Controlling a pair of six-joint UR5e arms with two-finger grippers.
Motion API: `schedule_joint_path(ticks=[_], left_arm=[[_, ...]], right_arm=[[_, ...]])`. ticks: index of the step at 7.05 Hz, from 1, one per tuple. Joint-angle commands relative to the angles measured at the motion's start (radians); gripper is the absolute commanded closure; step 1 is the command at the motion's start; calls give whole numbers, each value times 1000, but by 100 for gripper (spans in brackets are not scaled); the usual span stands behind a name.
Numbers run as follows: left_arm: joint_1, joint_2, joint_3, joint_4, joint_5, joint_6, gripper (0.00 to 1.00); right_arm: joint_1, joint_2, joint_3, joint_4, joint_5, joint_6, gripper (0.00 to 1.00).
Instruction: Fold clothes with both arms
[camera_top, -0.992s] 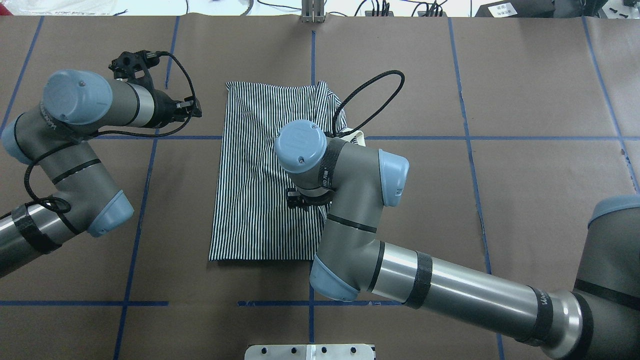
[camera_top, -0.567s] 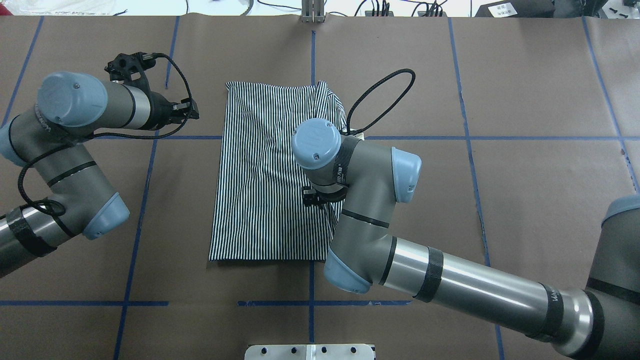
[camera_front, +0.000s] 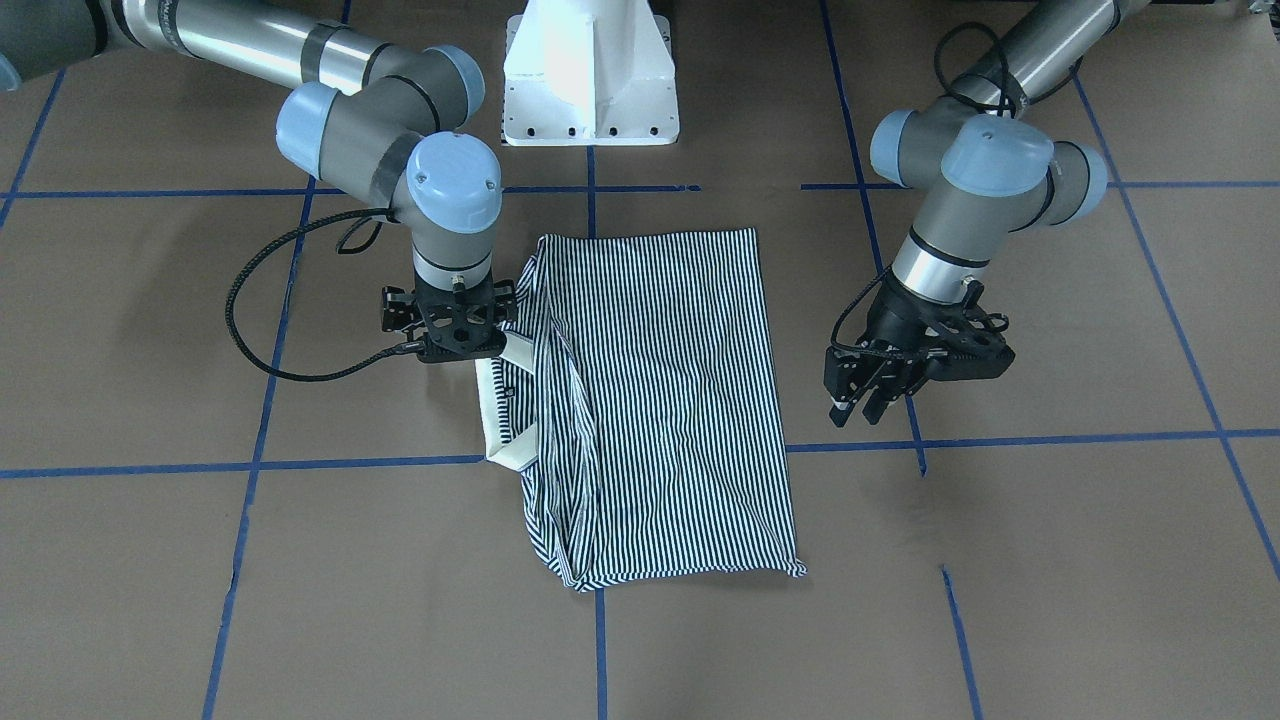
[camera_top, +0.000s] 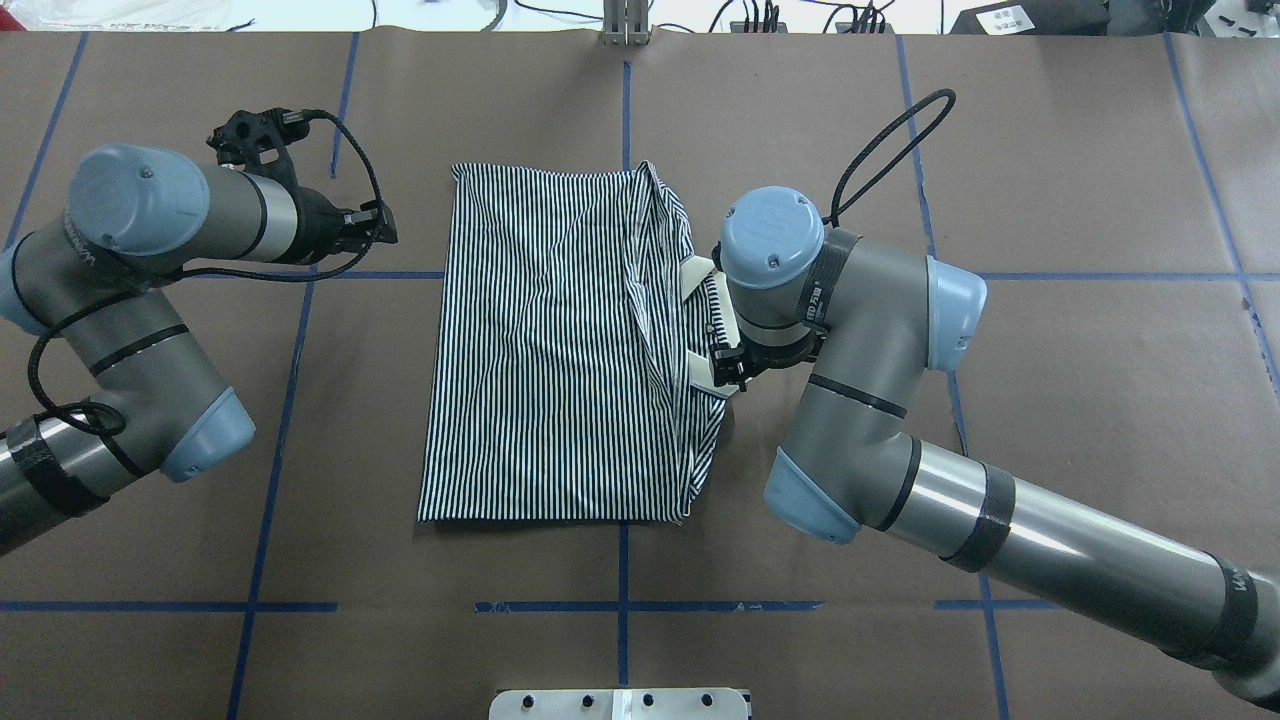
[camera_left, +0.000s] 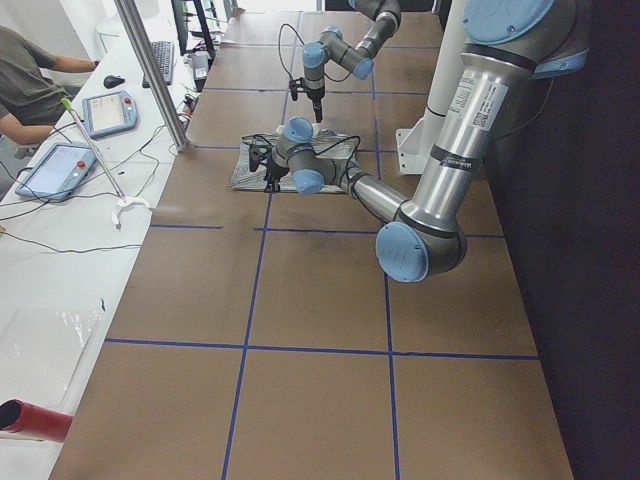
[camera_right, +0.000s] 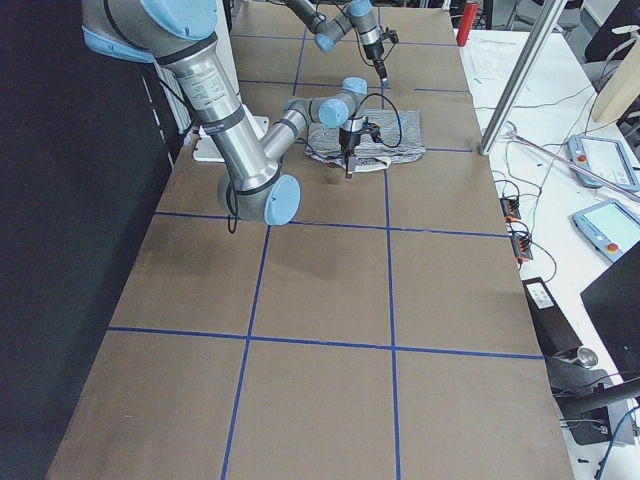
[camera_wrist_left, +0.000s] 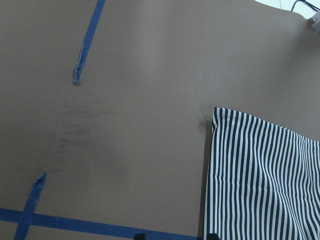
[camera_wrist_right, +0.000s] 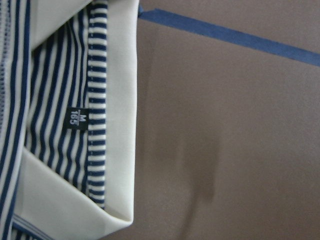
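We see the polo shirt (camera_top: 540, 350) flat mid-table, long axis running away from our base; its collar (camera_front: 497, 400) lies just under our right gripper (camera_top: 724, 378), jaws wide open; our left gripper (camera_front: 862, 405) hangs empty with jaws parted, beside the opposite edge

Size tag (camera_wrist_right: 78, 119): "M" above "165", white on black, sewn inside the neckband of the striped polo shirt (camera_wrist_right: 55, 95)
Black band (camera_top: 815, 293) on the right arm (camera_top: 875, 300): white lettering, too blurred to read
Sticker (camera_left: 477, 98) on the left arm (camera_left: 450, 170): print too small to read
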Motion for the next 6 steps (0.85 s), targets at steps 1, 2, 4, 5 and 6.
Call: schedule_joint_path(ticks=[1,2,4,5,6], left_arm=[[0,3,-8,-1,1,-1,50],[0,5,-14,1,-1,-1,50],[0,5,-16,1,-1,-1,49],[0,5,-17,1,-1,-1,49],[0,5,-16,1,-14,-1,49]], right_arm=[[18,123,-65,5,3,35,0],[19,236,-184,9,0,86,0],[16,337,-402,191,-2,164,0],[10,360,-449,198,-3,163,0],[6,352,-452,195,-2,152,0]])
